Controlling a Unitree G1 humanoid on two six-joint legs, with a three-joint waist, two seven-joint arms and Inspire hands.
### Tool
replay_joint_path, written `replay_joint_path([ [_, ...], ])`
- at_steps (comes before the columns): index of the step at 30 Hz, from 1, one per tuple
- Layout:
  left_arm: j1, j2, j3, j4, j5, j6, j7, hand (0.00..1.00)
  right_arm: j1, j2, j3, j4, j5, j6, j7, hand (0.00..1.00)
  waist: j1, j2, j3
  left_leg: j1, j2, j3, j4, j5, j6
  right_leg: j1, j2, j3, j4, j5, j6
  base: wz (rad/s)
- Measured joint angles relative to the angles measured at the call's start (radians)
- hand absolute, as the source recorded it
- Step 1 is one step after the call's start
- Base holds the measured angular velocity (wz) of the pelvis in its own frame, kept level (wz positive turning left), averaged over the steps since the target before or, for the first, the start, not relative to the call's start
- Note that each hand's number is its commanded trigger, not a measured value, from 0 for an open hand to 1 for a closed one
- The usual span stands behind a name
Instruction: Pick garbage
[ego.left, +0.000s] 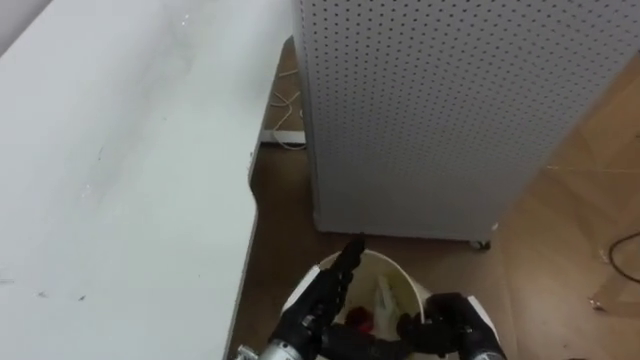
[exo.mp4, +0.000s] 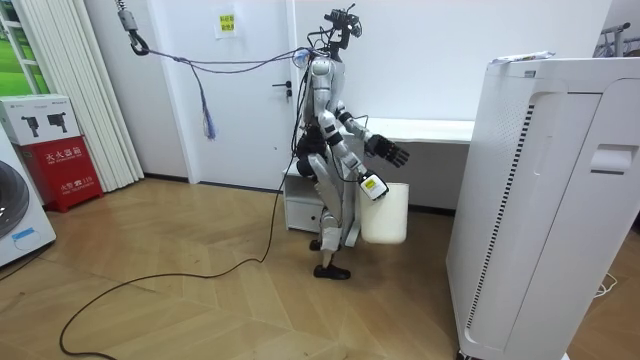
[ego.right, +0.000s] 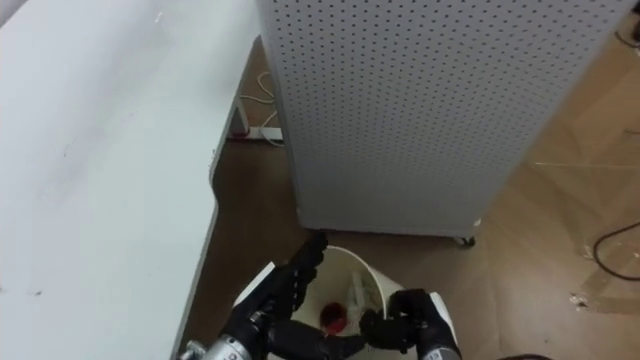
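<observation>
A tall white perforated cabinet (ego.left: 450, 110) is seen just ahead of both robot hands, and a long white surface (ego.left: 120, 180) lies off to the left of the left robot hand (ego.left: 325, 295), with wooden floor (ego.left: 570, 230) between and beyond them. A white bin (ego.left: 400, 270) is carried below the chest. Its right rim is clasped by the curled fingers of the right robot hand (ego.left: 445, 318). The left robot hand is held over the bin's left edge with fingers straight and together, and nothing is gripped in it. The garbage is found inside the bin, just right of the left robot hand: a pale wrapper (ego.left: 385, 295) and a small red piece (ego.left: 358, 318). The dropping-in step is judged complete. For the next move, further garbage must be located, the bin kept level, and the free robot hand lowered and closed round the find.
</observation>
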Motion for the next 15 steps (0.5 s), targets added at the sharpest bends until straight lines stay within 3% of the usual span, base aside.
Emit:
replay_joint_path([
  [2,0.016,0.008,0.017,-0.052,0.034,-0.003,0.0,0.0,0.019,-0.003,-0.001,-0.012,0.001,0.001,0.009,1.0,-0.012,-0.006,-0.0013,0.031,0.002,0.002,-0.001,-0.011,0.001,0.032,0.008,0.007,-0.013,0.002,0.002,-0.28],
  [5,0.065,0.042,0.028,-0.158,0.055,-0.009,0.001,0.0,0.07,-0.009,-0.001,-0.084,-0.001,0.005,0.012,1.0,-0.011,-0.012,-0.0056,0.089,0.005,0.004,-0.014,-0.034,0.007,0.086,0.034,0.048,-0.059,0.02,0.009,-0.55],
  [7,0.096,0.069,0.038,-0.212,0.055,-0.009,0.005,0.0,0.105,-0.017,0.0,-0.108,-0.001,0.006,0.021,1.0,-0.011,-0.018,-0.0093,0.142,0.005,0.035,-0.041,-0.04,0.012,0.118,0.032,0.035,-0.086,0.034,0.008,-0.82],
  [9,0.139,0.076,0.074,-0.255,0.06,-0.009,0.019,0.0,0.156,-0.041,0.0,-0.159,-0.001,0.005,0.038,1.0,0.009,-0.017,-0.0155,0.218,0.002,0.062,-0.085,-0.048,0.02,0.157,0.001,-0.08,-0.11,0.051,-0.012,-1.03],
  [11,0.164,0.08,0.1,-0.307,0.093,-0.009,0.021,0.0,0.182,-0.042,-0.003,-0.185,0.0,0.005,0.039,1.0,0.005,-0.02,-0.0248,0.252,0.001,0.07,-0.104,-0.055,0.024,0.173,-0.018,-0.149,-0.123,0.058,-0.023,-0.65],
  [15,0.166,0.081,0.14,-0.397,0.171,-0.01,0.024,0.0,0.225,-0.042,-0.002,-0.231,-0.016,0.005,0.048,1.0,0.007,-0.021,-0.0323,0.32,-0.001,0.099,-0.149,-0.055,0.025,0.224,-0.02,-0.176,-0.151,0.059,-0.023,-0.24],
])
